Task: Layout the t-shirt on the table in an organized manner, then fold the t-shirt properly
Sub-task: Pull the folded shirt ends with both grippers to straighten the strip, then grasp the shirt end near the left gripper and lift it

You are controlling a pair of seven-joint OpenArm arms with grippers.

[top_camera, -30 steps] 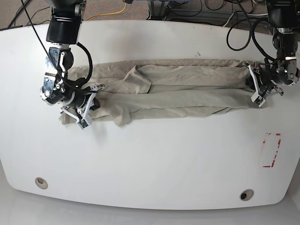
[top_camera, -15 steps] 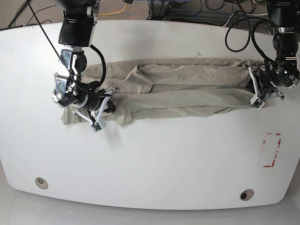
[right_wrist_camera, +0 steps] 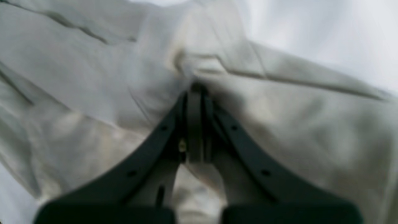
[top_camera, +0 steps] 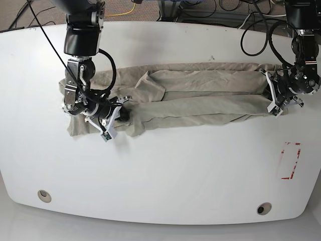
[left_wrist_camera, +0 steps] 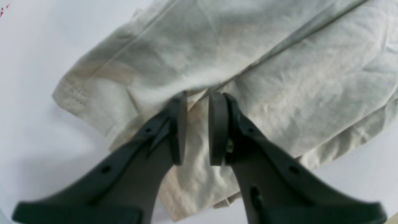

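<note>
Cotton, thin and limp, fills the left wrist view: the t-shirt [left_wrist_camera: 236, 62] lies in soft creased layers with a stitched hem showing at its near corner. The left gripper [left_wrist_camera: 197, 124] stands with its dark plastic fingers slightly apart, a narrow gap between them, the tips set against a ridge of cloth; whether any fabric is truly caught there I cannot tell. A bit of glossy white table [left_wrist_camera: 34, 130] shows beside the hem.

From the right wrist, blurred, the right gripper [right_wrist_camera: 195, 93] has its fingers pressed together with a pucker of shirt [right_wrist_camera: 279, 118] gathered at their tips, so it looks to be pinching the fabric. Folds radiate from that pinch, which suggests the cloth is under some pull.

Seen from the base camera, the shirt [top_camera: 200, 95] is a long, narrow, wrinkled band across the middle of the table [top_camera: 165, 170], with the right gripper [top_camera: 108, 118] at the end on the picture's left and the left gripper [top_camera: 277, 98] at the opposite end.

As a judgement: the garment is light, floppy and not fragile, but it slumps and bunches wherever it goes slack. The doubled, stitched hems and seams give the firmest hold; a single layer would likely slide over the slick tabletop.
</note>
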